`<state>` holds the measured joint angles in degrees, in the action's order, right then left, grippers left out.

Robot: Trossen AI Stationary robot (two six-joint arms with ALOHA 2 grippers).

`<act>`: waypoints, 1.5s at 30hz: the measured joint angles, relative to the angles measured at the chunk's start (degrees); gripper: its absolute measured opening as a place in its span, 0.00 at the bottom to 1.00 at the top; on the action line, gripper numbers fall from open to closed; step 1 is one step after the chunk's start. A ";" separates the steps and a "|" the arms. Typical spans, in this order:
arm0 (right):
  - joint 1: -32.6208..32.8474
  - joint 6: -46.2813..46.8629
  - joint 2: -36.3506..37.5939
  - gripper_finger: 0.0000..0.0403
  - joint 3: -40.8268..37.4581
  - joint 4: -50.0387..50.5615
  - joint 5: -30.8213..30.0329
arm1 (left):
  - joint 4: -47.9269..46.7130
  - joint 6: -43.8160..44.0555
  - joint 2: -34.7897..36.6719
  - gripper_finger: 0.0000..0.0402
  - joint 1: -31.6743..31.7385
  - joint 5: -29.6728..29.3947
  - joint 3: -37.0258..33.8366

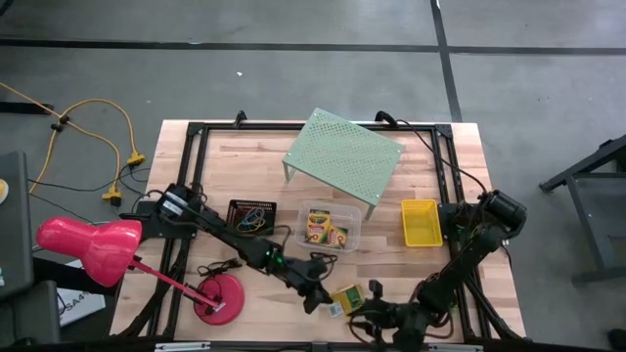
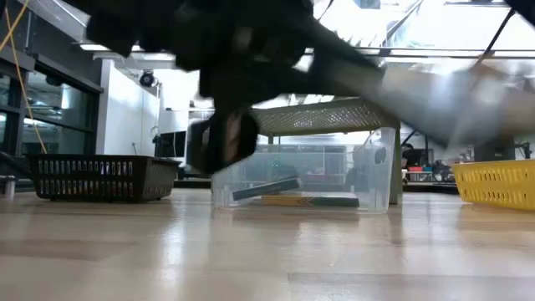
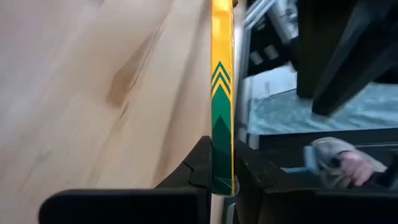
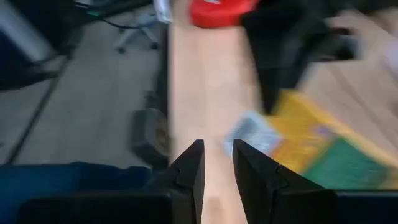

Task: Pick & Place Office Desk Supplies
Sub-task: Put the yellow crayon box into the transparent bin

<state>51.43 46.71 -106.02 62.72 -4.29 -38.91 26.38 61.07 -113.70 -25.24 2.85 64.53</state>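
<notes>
High view, wooden table [image 1: 245,161], grey floor [image 1: 293,59], possibly concrete

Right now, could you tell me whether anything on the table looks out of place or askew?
One card box is held up near the table's front edge, not in the tub with the other boxes. The left tool is shut on its thin edge. Otherwise nothing looks spilled or damaged.

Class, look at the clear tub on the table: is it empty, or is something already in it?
Not empty. The clear tub holds green-and-yellow card boxes; the low view also shows flat boxes lying on its bottom.
</notes>
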 joint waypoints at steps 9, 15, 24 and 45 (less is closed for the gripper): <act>1.32 -9.13 0.92 0.18 0.00 -9.89 1.91 | -2.05 -4.56 7.53 0.06 5.67 0.33 0.00; 1.76 -8.89 0.90 0.18 0.00 -9.69 2.06 | -14.42 -7.34 13.65 0.06 9.71 0.05 0.04; 2.26 -7.79 0.90 0.18 0.00 -9.71 2.33 | -32.11 -11.54 22.36 0.06 14.90 -5.21 0.02; 2.20 -7.85 0.88 0.18 0.00 -9.71 2.24 | -32.82 -13.74 14.42 0.06 20.56 -4.40 0.00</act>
<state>53.63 38.86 -105.14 62.72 -14.00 -36.67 -6.44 47.33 -99.28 -4.69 -1.55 64.53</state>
